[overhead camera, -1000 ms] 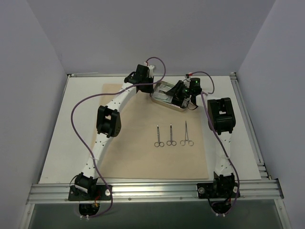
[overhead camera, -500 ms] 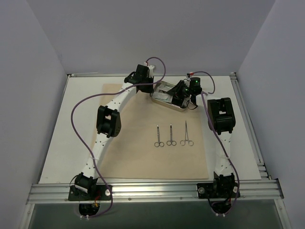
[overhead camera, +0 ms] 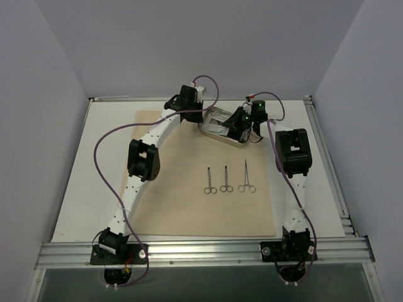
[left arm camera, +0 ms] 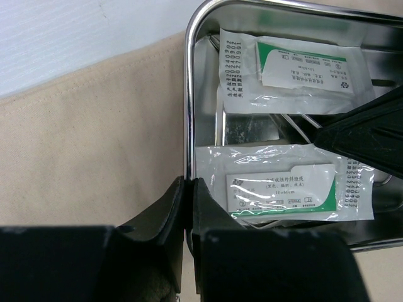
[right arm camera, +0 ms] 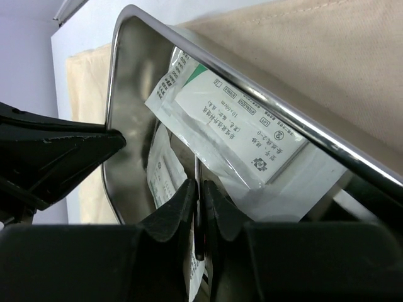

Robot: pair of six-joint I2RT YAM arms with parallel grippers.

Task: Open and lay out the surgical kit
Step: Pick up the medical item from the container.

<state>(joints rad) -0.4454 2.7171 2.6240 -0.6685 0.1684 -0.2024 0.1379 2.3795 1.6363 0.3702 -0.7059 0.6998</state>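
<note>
Where the cloth wrap [overhead camera: 189, 201] lies: flat and open on the white table [overhead camera: 82, 189], between the two arms, running from near their bases to the far side.
Left gripper [left arm camera: 189, 189]: fingers pressed together on the left wall of the steel tray [left arm camera: 187, 94], one finger outside the rim and one inside.
Three clamps [overhead camera: 225, 178]: on the middle of the cloth, side by side but not touching, ring handles toward the arm bases, well apart from the tray.
Tray position: on the far part of the cloth, set at a slant to the table edge, with one gripper at each end.
Far packet [left arm camera: 296, 63]: white with a green stripe, inside the tray near its far corner.
Near packet [left arm camera: 283, 189]: same kind, inside the tray just beside the left gripper's inner finger; bare tray floor shows between the two packets.
Right gripper [right arm camera: 198, 184]: reaching into the tray from its right end, fingers almost meeting, pinching a slim metal instrument [right arm camera: 196, 165] that runs between them; which instrument it is cannot be told.
</note>
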